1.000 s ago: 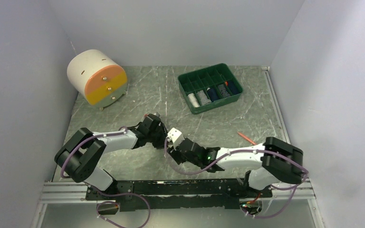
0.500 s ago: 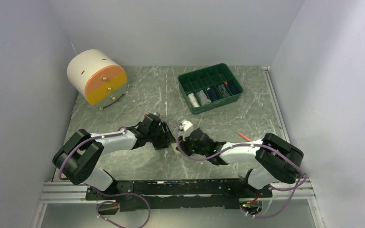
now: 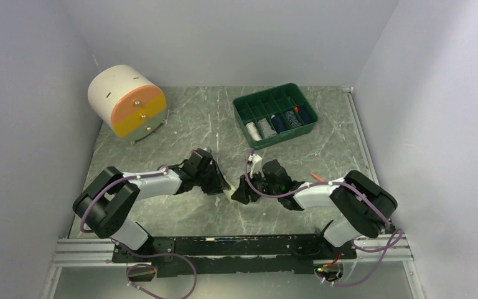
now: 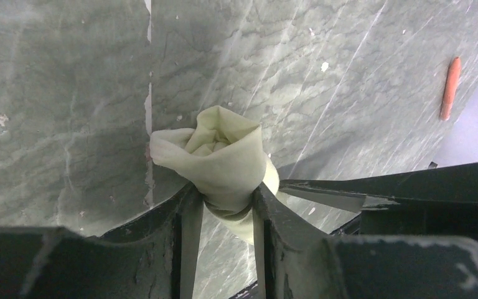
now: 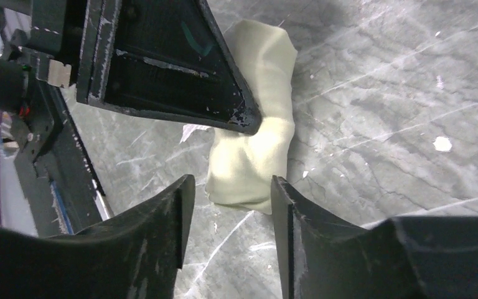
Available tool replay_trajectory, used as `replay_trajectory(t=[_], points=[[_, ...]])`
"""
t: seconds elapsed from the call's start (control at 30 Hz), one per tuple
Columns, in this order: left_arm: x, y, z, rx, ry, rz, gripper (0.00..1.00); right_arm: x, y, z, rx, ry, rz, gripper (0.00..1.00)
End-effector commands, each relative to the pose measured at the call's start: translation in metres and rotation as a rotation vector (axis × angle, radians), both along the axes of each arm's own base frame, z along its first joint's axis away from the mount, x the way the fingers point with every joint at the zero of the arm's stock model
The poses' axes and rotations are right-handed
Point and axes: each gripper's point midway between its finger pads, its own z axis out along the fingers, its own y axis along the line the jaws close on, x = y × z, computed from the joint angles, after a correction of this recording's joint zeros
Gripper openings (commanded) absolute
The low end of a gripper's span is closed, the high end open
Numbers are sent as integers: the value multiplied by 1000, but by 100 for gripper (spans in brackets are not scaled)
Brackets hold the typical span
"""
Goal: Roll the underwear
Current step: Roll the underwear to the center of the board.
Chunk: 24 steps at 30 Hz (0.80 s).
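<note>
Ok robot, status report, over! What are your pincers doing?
Left pincer shut on the cream underwear, bunched in a roll. Right pincer open around its other end, not gripping. Orange stick lies apart.

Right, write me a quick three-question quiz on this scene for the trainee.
1. True or false: the left gripper is shut on the cream underwear.
2. Where on the table is the green tray? A) far side, right of centre B) near edge, by the arm bases C) far left corner
3. Fill in: the thin stick lying on the table near the right arm is coloured ___.

Key: 1 true; 2 A; 3 orange.
</note>
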Motion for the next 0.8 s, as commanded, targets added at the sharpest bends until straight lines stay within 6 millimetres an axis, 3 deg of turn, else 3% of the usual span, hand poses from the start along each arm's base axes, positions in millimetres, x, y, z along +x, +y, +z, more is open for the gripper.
replay_trajectory(t=[0.0, 0.13, 0.3, 0.37, 0.4, 0.7, 0.77], points=[[-16, 22, -30, 100, 65, 20, 37, 11, 1, 23, -73, -122, -14, 56], [-16, 22, -32, 113, 78, 12, 36, 21, -4, 31, -244, -309, -75, 68], [-15, 22, -30, 109, 72, 17, 36, 19, 8, 29, -376, -412, -110, 72], [-15, 21, -29, 108, 73, 16, 37, 18, 12, 22, -418, -428, -121, 85], [-15, 22, -30, 111, 76, 17, 36, 17, 15, 18, -431, -427, -114, 86], [-19, 16, -28, 64, 89, 18, 37, 15, 15, -21, -475, -367, -122, 80], [-21, 15, -31, 56, 101, 13, 37, 12, 14, -38, -511, -339, -104, 76]])
